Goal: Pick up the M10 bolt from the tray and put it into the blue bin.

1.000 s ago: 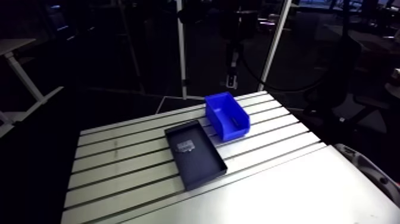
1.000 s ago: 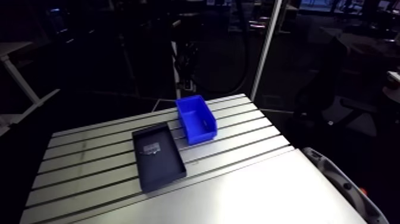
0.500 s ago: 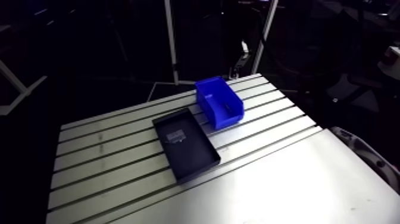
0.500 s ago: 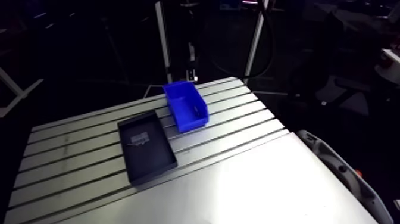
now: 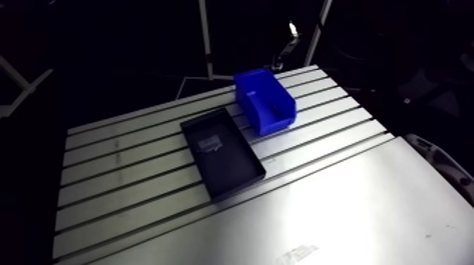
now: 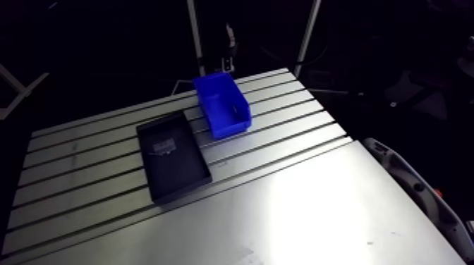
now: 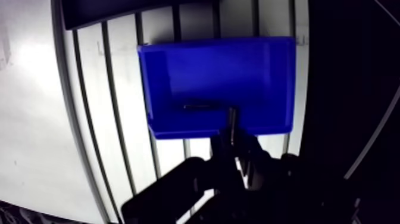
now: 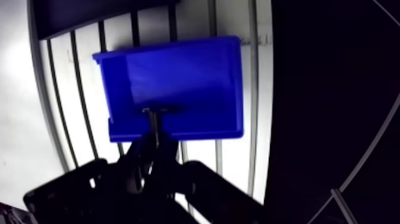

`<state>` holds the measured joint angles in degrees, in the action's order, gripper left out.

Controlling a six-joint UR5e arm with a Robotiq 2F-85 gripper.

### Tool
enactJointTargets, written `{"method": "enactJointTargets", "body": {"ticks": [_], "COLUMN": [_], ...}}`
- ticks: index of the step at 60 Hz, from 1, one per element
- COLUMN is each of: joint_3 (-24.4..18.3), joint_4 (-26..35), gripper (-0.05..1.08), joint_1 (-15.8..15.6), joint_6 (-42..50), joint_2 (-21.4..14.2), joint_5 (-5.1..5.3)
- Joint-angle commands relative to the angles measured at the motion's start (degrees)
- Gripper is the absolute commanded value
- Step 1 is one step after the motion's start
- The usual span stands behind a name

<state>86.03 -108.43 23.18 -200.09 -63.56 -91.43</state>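
The arm view looks obliquely down from high and far back across the slotted aluminium worktop (image 5: 141, 211), covering the shallow black rectangular tray (image 5: 222, 151) and the blue plastic bin (image 5: 264, 102). The wrist view faces straight down past the dark two-finger gripper (image 7: 231, 136), close above the bin. Both views share the bin, the tray edge and the worktop slots.

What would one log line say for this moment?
gripper shut on bolt | held above blue bin | tray beside bin

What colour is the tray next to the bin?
The tray is black, clearest in the arm view.
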Motion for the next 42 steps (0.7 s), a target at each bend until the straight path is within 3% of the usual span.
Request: {"method": "enactJointTargets", "body": {"ticks": [1, 42], "joint_3": [0.2, 2.5], "joint_4": [-1.2, -2.4], "gripper": [1.04, 1.03], "joint_1": [-0.5, -1.6], "joint_6": [-0.2, -0.2], "joint_2": [0.6, 1.8], "joint_5": [0.23, 0.17]}}
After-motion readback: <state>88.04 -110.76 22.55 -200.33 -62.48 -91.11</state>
